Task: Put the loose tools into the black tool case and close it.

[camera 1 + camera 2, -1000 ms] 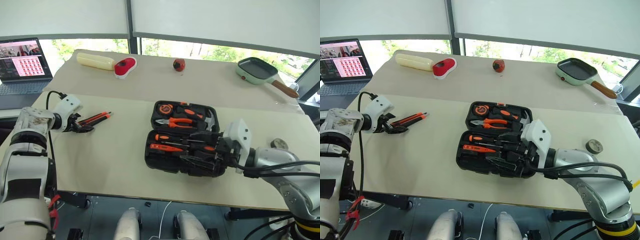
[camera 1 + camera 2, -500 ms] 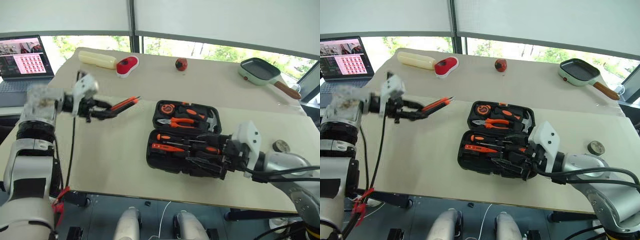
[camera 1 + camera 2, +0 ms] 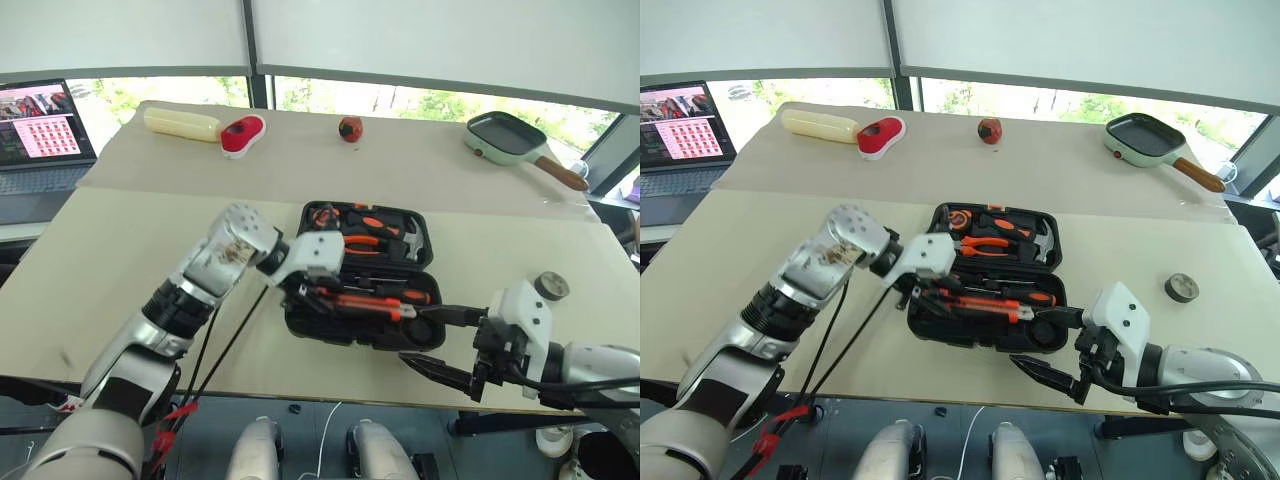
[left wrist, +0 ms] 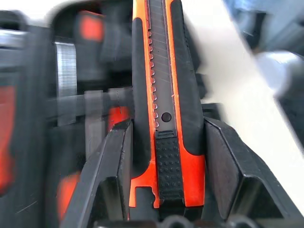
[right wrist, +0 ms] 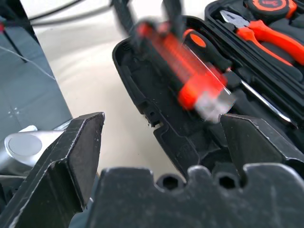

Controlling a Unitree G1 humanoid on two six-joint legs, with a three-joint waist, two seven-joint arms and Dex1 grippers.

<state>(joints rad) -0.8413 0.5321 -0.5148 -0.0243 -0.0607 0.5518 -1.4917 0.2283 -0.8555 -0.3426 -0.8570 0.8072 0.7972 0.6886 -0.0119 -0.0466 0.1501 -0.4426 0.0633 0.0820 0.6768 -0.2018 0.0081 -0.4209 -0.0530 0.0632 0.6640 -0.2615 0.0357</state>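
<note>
The black tool case point(image 3: 345, 333) lies open mid-table. Its far half holds pliers, a hammer and a tape measure, and screwdrivers lie in the near half. My left gripper point(image 3: 312, 287) is shut on the orange-and-black utility knife point(image 3: 985, 303), which hangs low over the near half. In the left wrist view the knife point(image 4: 161, 118) sits lengthwise between both fingers point(image 4: 114, 175). My right gripper point(image 3: 1042, 345) stands open and holds nothing, just off the case's near right corner by the table's front edge. A small dark tape roll point(image 3: 1181, 288) rests on the table to the right.
Along the far side are a green frying pan point(image 3: 510, 137), a red-and-white oval gadget point(image 3: 240, 135), a pale yellow oblong point(image 3: 182, 122) and a small red ball point(image 3: 348, 128). A laptop point(image 3: 40, 125) stands off the table's left.
My left arm swung right from the table's left side, carrying the utility knife over the case. My right gripper drew back from the case toward the front edge, still open.
</note>
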